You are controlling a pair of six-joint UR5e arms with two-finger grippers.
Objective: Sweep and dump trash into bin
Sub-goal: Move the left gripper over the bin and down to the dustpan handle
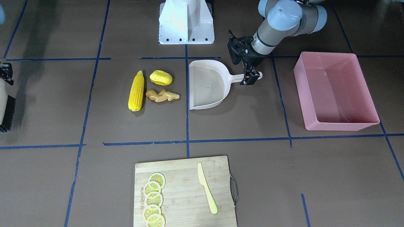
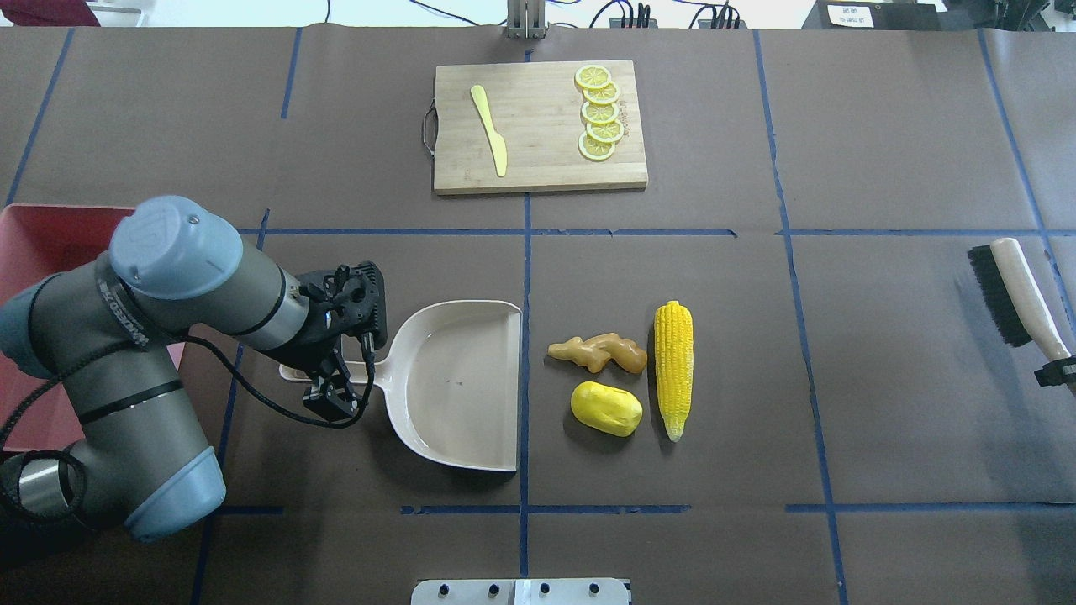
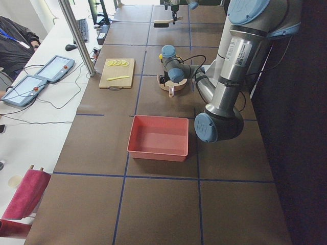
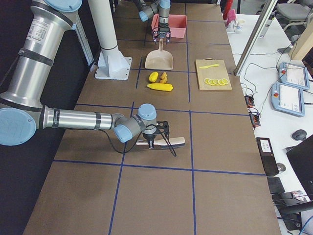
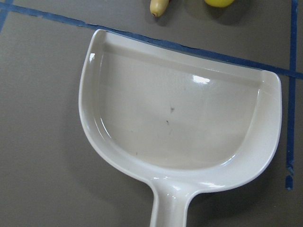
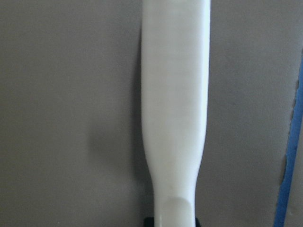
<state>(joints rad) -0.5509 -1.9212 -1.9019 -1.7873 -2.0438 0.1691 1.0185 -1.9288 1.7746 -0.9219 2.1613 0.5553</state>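
At the near-left, the left gripper [image 1: 250,78] is open above the handle of the beige plastic dustpan [image 2: 458,378], which lies flat on the brown table [image 2: 883,420] with its open mouth to the right. Just right of that mouth, across a blue tape line, lies the trash: the rounded yellow lump [image 2: 606,408] nearest, the knobbly tan ginger root [image 2: 598,353] a little farther, and the long yellow corn cob [image 2: 674,365] to the right of both. At the right edge, the right gripper [image 2: 1057,370] grips the pale handle of a black-bristled brush [image 2: 1017,290]. The large pink rectangular plastic bin [image 1: 342,126] stands at the left end, well apart from the trash. Far away lies a wooden cutting board [image 2: 546,160] with a row of lemon slices [image 2: 599,112] and a pale yellow knife [image 2: 490,130].
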